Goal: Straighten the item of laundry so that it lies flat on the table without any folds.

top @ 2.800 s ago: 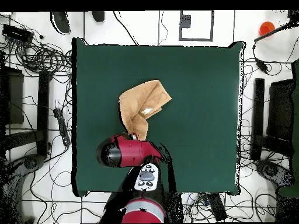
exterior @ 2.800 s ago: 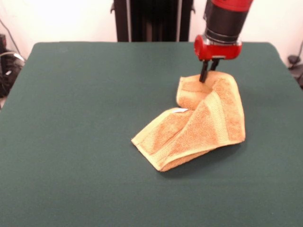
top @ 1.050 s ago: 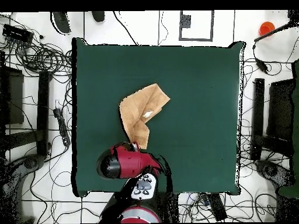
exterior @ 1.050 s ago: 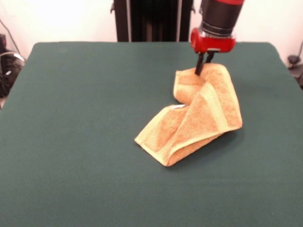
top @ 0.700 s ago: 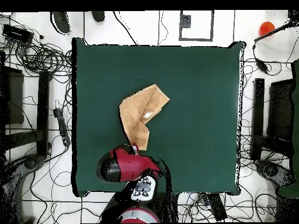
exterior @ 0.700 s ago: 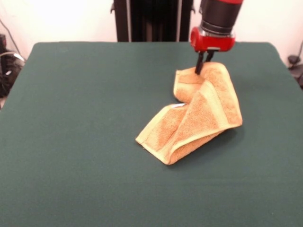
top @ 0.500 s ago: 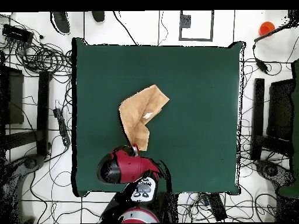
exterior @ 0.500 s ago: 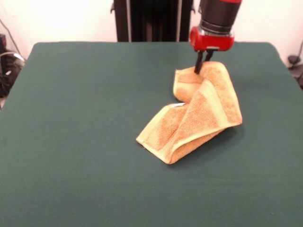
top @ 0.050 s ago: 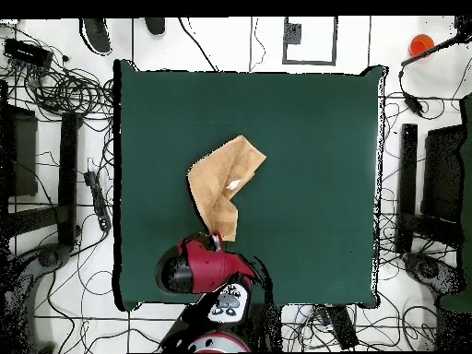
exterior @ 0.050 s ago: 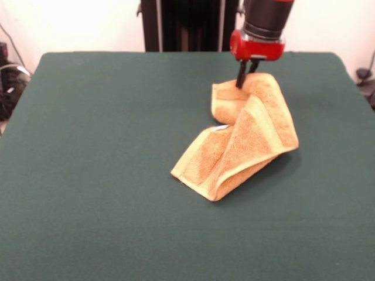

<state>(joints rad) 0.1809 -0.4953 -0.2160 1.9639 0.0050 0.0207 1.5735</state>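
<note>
The item of laundry [exterior @ 0.050 s ago: 246,143] is an orange-tan towel with paler border bands, lying folded and twisted on the dark green table [exterior @ 0.050 s ago: 105,164]. Its far end is lifted into a hump, and my gripper [exterior @ 0.050 s ago: 243,80] is shut on that raised corner. A tiny white tag [exterior @ 0.050 s ago: 220,127] shows near the middle fold. In the overhead view the towel [top @ 0.050 s ago: 224,181] stretches from the table's middle toward my gripper [top @ 0.050 s ago: 217,240], which sits under the red wrist [top @ 0.050 s ago: 198,265]. The towel's near end rests flat on the table.
Cables and dark equipment [top @ 0.050 s ago: 55,138] surround the table on the floor. An orange object [top @ 0.050 s ago: 420,43] sits beyond the table's corner in the overhead view. Black upright posts [exterior @ 0.050 s ago: 187,23] stand behind the table's far edge.
My gripper has pulled the held corner farther toward the table's far edge and slightly left in the front view. The towel has stretched along with it, its near end sliding after.
</note>
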